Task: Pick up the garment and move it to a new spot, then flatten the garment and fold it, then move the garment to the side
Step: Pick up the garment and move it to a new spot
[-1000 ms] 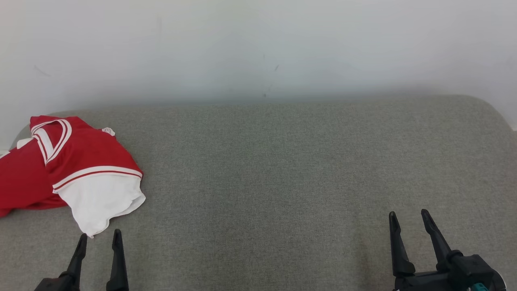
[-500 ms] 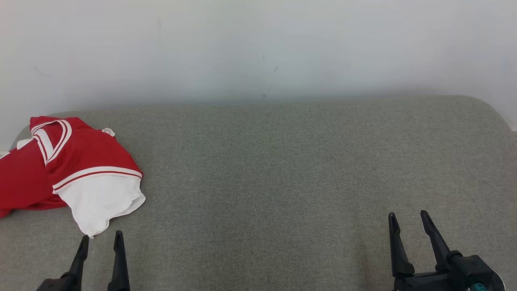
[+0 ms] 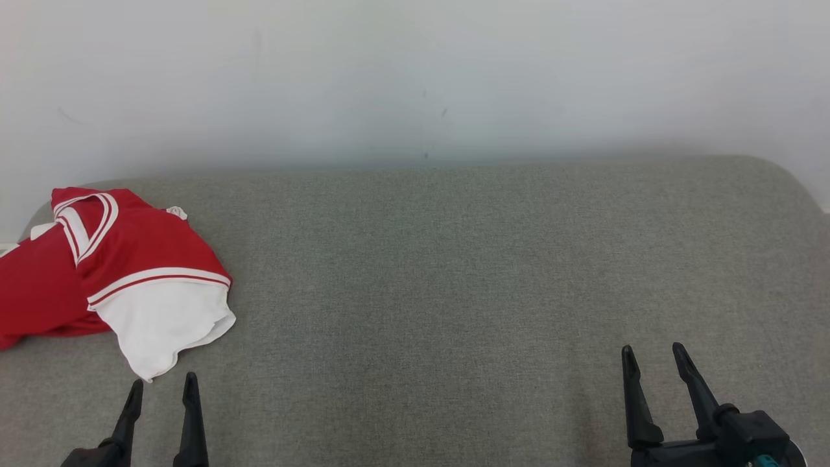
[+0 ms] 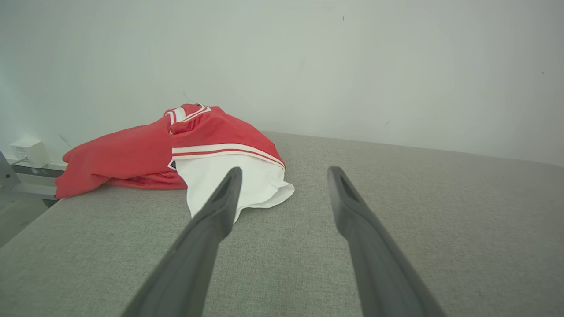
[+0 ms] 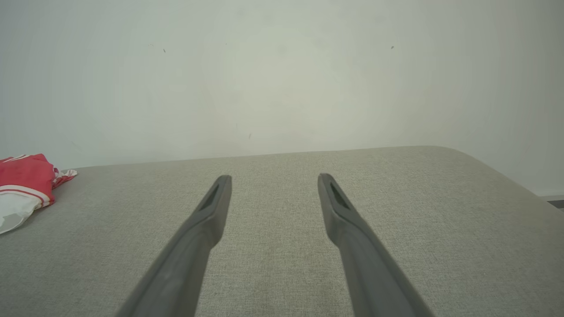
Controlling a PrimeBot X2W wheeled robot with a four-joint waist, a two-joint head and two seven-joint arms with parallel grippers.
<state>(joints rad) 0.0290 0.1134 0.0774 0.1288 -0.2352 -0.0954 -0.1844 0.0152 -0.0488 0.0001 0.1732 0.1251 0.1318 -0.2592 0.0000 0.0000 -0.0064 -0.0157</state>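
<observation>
While both arms sit low at the near edge of the grey padded surface (image 3: 454, 272), the left gripper (image 3: 163, 379) has its two dark fingers spread wide with nothing between them, tips pointing away from the robot over bare fabric. Well apart on the other side, the right gripper (image 3: 652, 349) is spread just as wide and is equally empty, with only grey cloth ahead of it in the right wrist view. Just beyond the left gripper lies the garment (image 3: 130, 259), a red sports shirt with white trim, bunched in a loose heap at the far left of the surface. Its white panel reaches nearest, one drooping corner ending just beside the tip of the outer left finger; whether the two touch cannot be told. Behind a white-and-red striped band the red cloth rises in soft folds, with a striped neckline at the top of the heap and more red trailing off toward the left edge. Past that edge, the left wrist view shows a small white box (image 4: 26, 152) low against the pale wall (image 3: 415, 78), which stands behind the surface across its whole width
</observation>
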